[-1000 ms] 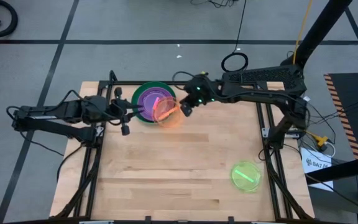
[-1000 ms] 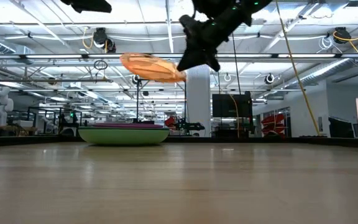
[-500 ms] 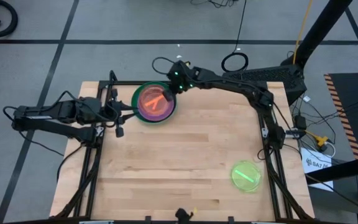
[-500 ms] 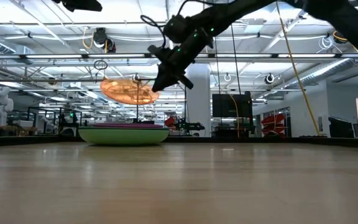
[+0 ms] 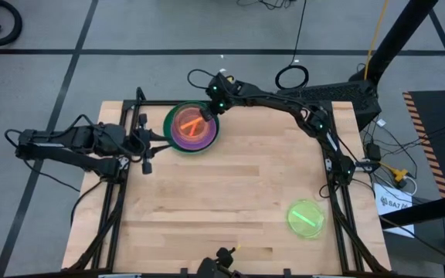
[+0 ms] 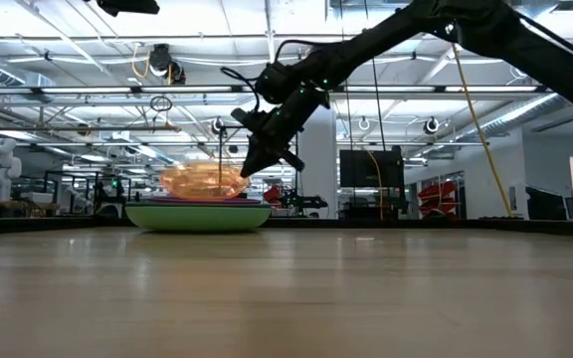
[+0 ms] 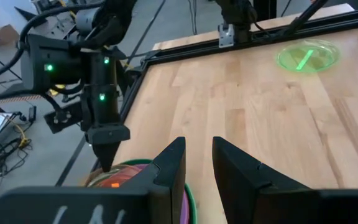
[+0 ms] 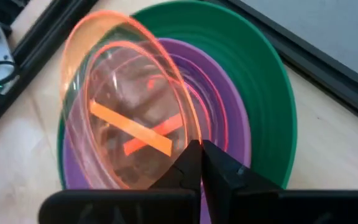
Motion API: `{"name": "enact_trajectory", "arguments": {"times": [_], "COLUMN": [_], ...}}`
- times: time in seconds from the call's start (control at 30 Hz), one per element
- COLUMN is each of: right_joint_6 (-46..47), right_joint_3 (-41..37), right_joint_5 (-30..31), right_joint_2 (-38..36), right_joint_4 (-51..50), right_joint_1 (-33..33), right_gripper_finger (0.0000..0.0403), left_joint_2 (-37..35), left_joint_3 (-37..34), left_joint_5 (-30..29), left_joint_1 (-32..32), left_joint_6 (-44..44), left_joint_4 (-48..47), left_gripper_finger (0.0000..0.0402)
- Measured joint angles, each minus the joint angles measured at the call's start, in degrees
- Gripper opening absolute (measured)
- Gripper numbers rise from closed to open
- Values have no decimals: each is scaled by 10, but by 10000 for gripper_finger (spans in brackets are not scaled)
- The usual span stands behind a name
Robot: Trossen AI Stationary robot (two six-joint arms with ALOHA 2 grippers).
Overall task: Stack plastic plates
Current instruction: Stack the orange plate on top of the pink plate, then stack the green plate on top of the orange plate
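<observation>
A stack of plates (image 5: 193, 128) sits at the table's far left: a dark green plate (image 8: 267, 81) at the bottom and a purple one (image 8: 232, 102) in it. My right gripper (image 5: 211, 110) is shut on an orange plate (image 8: 126, 106) directly over the stack (image 6: 197, 215). My left gripper (image 5: 146, 145) hovers open just left of the stack, touching nothing; its fingers frame the table in the left wrist view (image 7: 197, 163). A lime green plate (image 5: 306, 218) lies flat near the table's near right corner. My right gripper (image 8: 197, 152) pinches the orange plate's rim (image 8: 189, 132) on the side toward the table's far right, between its two fingers. The fingers slant down from the far right (image 6: 260, 159). The plate (image 6: 202, 181) is tilted, its held side higher and its low side down at the stack's top.
Black frame rails (image 5: 130, 116) run along the table's edges close behind and beside the stack. Bare wood (image 5: 238, 193) spreads across the middle and near left of the table. The room's floor and cables lie beyond the far edge.
My right gripper has carried the orange plate toward the table's left, from beside the stack's right edge to over it, and then down until the plate sits low on the stack. My left gripper has drawn back a little toward the left edge.
</observation>
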Motion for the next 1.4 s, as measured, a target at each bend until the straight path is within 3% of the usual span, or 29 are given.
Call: {"name": "enact_trajectory", "arguments": {"times": [0.3,0.9,1.13,1.4], "right_joint_6": [-1,-8,-62,-105], "right_joint_3": [0,0,-1,0], "right_joint_5": [1,0,2,5], "right_joint_2": [0,-1,-49,-130], "right_joint_4": [1,-36,-113,-265], "right_joint_1": [0,-3,13,74], "right_gripper_finger": [6,124,122,116], "left_joint_2": [0,1,1,1], "left_joint_3": [0,0,0,0], "left_joint_5": [0,0,0,0], "left_joint_1": [-2,-2,-2,-2], "left_joint_6": [0,-9,-23,-46], "left_joint_4": [-2,-11,-23,-33], "left_gripper_finger": [88,88,88,88]}}
